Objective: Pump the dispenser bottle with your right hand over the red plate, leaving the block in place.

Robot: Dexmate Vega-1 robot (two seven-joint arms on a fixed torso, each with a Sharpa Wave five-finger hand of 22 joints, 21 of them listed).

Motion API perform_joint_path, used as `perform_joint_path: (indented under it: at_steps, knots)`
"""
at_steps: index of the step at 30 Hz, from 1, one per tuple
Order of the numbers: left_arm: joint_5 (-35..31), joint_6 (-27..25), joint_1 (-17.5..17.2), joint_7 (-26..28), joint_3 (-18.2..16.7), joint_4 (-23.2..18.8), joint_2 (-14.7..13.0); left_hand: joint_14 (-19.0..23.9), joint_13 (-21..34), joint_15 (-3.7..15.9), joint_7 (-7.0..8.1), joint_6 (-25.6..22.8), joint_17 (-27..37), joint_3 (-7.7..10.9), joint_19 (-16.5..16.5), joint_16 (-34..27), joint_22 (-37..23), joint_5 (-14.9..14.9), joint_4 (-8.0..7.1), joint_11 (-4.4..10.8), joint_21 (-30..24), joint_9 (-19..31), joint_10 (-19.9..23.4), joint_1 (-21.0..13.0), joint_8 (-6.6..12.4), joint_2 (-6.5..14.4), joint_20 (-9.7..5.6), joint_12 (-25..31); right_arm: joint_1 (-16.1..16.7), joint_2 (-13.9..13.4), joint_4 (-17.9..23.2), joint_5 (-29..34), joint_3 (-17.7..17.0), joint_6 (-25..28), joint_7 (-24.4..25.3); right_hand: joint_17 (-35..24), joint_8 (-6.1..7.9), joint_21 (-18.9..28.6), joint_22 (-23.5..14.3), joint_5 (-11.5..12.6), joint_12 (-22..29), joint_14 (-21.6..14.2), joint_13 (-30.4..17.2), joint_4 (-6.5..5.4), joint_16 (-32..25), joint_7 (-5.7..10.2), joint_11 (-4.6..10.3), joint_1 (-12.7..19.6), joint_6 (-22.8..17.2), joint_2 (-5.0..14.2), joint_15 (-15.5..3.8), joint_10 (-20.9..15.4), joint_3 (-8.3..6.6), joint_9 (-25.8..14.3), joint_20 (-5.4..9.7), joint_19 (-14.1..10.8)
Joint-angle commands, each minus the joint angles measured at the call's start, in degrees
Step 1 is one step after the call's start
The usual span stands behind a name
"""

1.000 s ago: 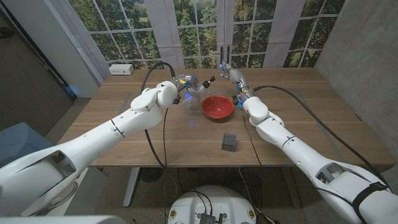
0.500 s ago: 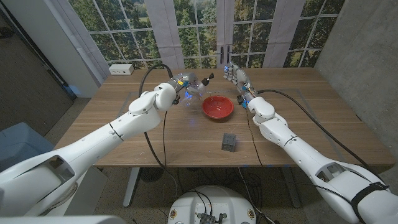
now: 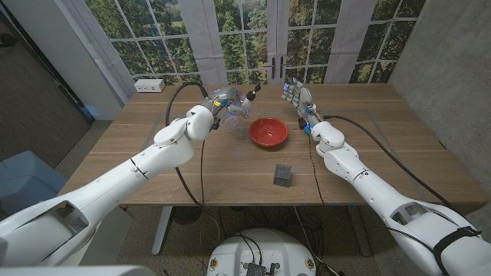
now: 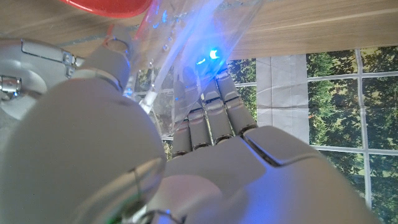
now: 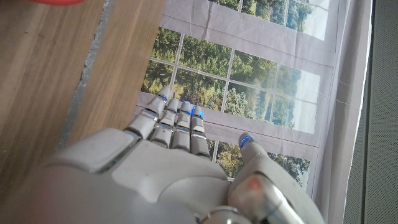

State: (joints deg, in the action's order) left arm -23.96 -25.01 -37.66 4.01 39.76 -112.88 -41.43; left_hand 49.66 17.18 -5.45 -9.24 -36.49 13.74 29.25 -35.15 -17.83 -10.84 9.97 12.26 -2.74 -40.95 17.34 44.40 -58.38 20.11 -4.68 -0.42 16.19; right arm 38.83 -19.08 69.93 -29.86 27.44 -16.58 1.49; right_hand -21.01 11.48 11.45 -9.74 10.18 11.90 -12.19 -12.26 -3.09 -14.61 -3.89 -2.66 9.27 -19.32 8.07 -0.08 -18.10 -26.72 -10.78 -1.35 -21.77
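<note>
We have the clear dispenser bottle (image 3: 232,105) in the left hand (image 3: 219,102), lifted and tilted by the far-left rim of the red plate (image 3: 268,132), dark pump head (image 3: 252,94) pointing toward the right hand. Left wrist view confirms the fingers (image 4: 208,118) are wrapped on the see-through body (image 4: 186,59). Right hand (image 3: 298,96) is empty, fingers extended and apart, hovering off the plate's far-right side, well clear of the pump.

Handling guess: thin plastic, light, slick, body likely flexes if squeezed (so the left should grip firmly, not crush). The pump head is the stiff part, so we'd press there, along the stem axis, or the bottle will twist in the grip.

Grey block (image 3: 283,175) sits near the table's front edge, apart from the plate, out of both arms' paths.
</note>
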Motion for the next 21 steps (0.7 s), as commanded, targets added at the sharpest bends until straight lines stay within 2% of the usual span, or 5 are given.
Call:
perform_joint_path:
  at_steps: [1, 10, 13, 16, 21]
  knots:
    - [6.35, 8.6, -7.28, 11.14, -7.6, 2.75, 2.21, 13.05, 0.36, 19.09, 8.9, -11.42, 0.39, 2.47, -3.21, -0.4, -0.31, 0.4, -2.46, 10.88, -0.63, 0.27, 9.84, -13.23, 0.25, 14.92, -8.85, 0.0, 0.38, 0.3, -1.59, -3.72, -1.28, -0.26, -0.39, -0.08, 0.04, -0.02, -0.28, 0.11, -0.21, -0.1, -0.17, 0.01, 0.09, -0.13, -0.22, -0.42, -0.31, 0.94, 0.67, 0.14, 0.17, -0.26, -0.33, -0.24]
    - [10.52, 12.83, -9.1, 15.77, -9.88, 5.44, 4.24, 13.17, 0.63, 19.09, 8.97, -11.49, 0.65, 2.47, -3.33, -0.56, -0.33, 0.42, -2.43, 11.0, -1.05, 0.43, 9.74, -13.22, 0.18, 14.85, -8.88, 0.02, 1.33, 0.06, -1.69, -4.06, -2.27, -1.32, 1.02, -0.1, 0.05, -0.05, -0.29, 0.12, -0.19, -0.04, -0.18, -0.02, 0.11, -0.12, -0.29, -0.57, -0.37, 0.92, 0.71, 0.17, 0.29, -0.26, -0.39, -0.16]
    - [16.33, 18.16, -9.63, 15.86, -11.95, 8.57, 5.71, 13.17, 0.71, 19.09, 8.87, -11.47, 0.7, 2.47, -3.36, -0.57, -0.33, 0.42, -2.42, 11.11, -1.18, 0.46, 9.78, -13.21, 0.13, 14.84, -8.89, 0.05, 1.73, 0.04, -1.92, -3.94, -2.59, -2.61, 1.22, -0.11, 0.03, -0.07, -0.29, 0.11, -0.18, -0.01, -0.18, -0.06, 0.12, -0.29, -0.31, -0.64, -0.32, 0.9, 0.74, 0.17, 0.34, -0.27, -0.45, -0.1]
    - [17.94, 19.17, -9.63, 15.78, -12.31, 9.32, 5.89, 13.17, 0.81, 19.09, 8.93, -11.47, 0.72, 2.47, -3.47, -0.56, -0.34, 0.43, -2.43, 11.05, -1.37, 0.48, 9.79, -13.19, 0.07, 14.84, -8.88, 0.08, 2.03, 0.15, -1.88, -3.92, -2.81, -3.12, 1.76, -0.11, 0.03, -0.04, -0.29, 0.11, -0.17, 0.0, -0.18, -0.12, 0.12, -0.34, -0.41, -0.76, -0.32, 0.83, 0.85, 0.18, 0.42, -0.27, -0.49, -0.15]
    - [23.89, 23.81, -10.67, 16.94, -14.34, 12.54, 8.2, 13.21, 0.97, 19.08, 8.95, -11.47, 0.76, 2.48, -3.46, -0.58, -0.33, 0.44, -2.46, 11.02, -1.59, 0.55, 9.72, -13.15, -0.01, 14.84, -8.96, 0.08, 2.64, -0.12, -1.52, -4.3, -3.26, -3.19, 2.14, -0.1, 0.04, -0.06, -0.29, 0.09, -0.14, 0.01, -0.18, -0.14, 0.15, -0.36, -0.55, -0.9, -0.34, 0.64, 0.91, 0.14, 0.55, -0.27, -0.56, -0.11]
